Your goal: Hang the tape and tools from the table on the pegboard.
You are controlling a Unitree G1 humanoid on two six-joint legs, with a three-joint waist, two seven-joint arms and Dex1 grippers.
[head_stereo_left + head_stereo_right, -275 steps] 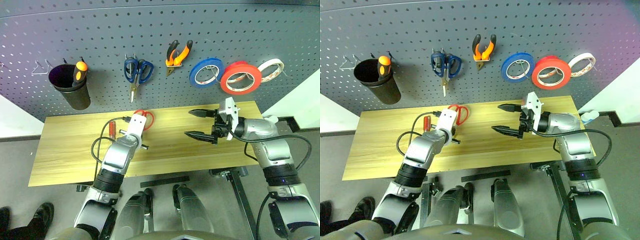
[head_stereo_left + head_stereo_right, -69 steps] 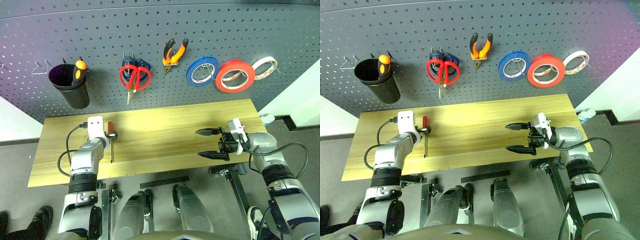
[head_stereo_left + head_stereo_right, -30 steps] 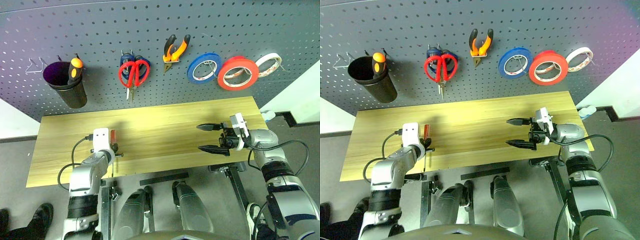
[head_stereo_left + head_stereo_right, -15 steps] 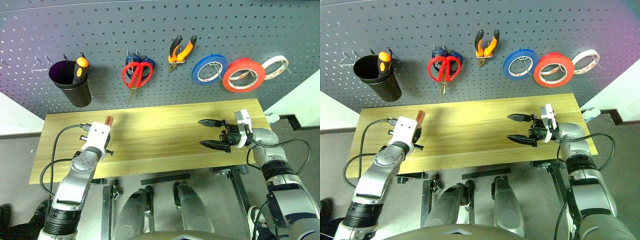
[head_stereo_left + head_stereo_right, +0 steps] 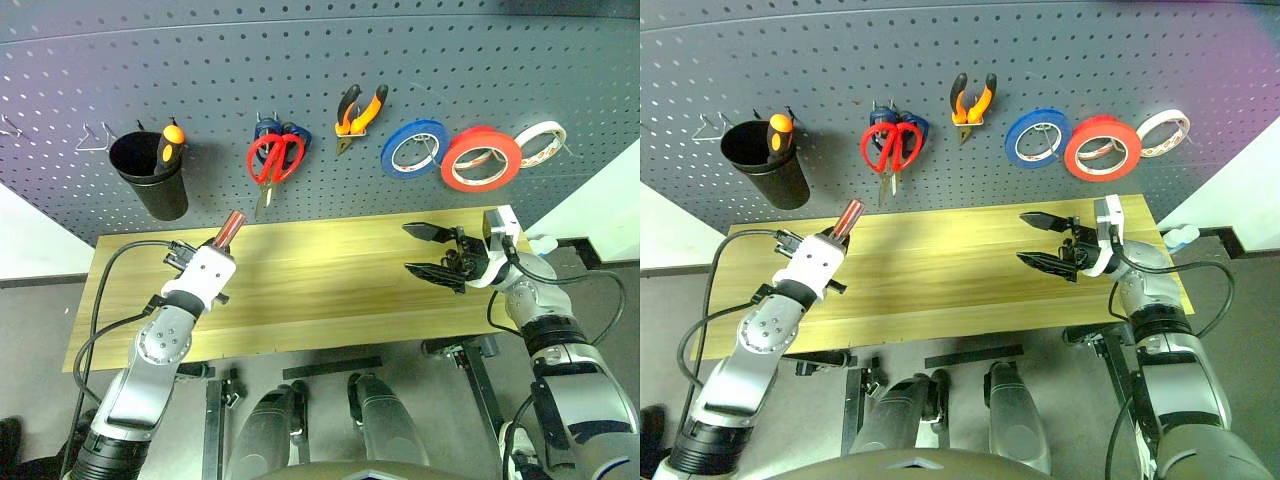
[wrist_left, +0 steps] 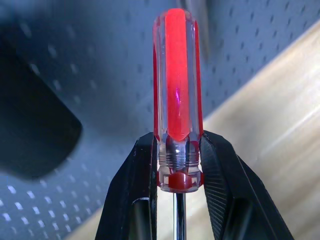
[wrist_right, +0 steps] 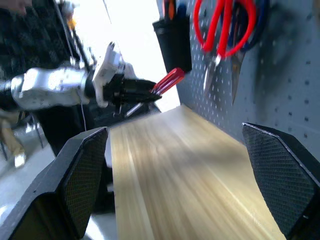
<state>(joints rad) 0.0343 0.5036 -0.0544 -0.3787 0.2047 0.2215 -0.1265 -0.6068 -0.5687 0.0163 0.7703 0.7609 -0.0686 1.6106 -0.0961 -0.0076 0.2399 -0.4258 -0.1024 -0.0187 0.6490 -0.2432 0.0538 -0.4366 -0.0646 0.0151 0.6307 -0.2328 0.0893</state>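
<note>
While the left gripper (image 6: 177,172) pinches the screwdriver (image 5: 232,226) at the base of its red handle, the handle sticks out beyond the fingertips toward the pegboard (image 5: 330,60) and the thin metal shaft runs back between the fingers. That forearm reaches up from the table's (image 5: 320,290) left near edge, slanting forward and to the right, with the hand raised off the wood and the handle tip pointing up near the board, just right of the black cup (image 5: 150,175). An orange-and-black screwdriver (image 5: 170,140) stands in that cup.

Over the right end of the table the right gripper (image 5: 430,250) is spread wide with nothing between its fingers, which point left across the tabletop, one finger above the other. Its forearm comes in from the right edge, bent at the elbow, the hand clear of the wood.

On the board hang the red scissors (image 5: 273,160), in front of blue scissors (image 5: 268,127) on the same hook, then the pliers (image 5: 357,112), a blue roll (image 5: 413,148), the red tape (image 5: 480,158) and a white roll (image 5: 541,140), in a row from left to right. Between the two hands the tabletop is bare.
</note>
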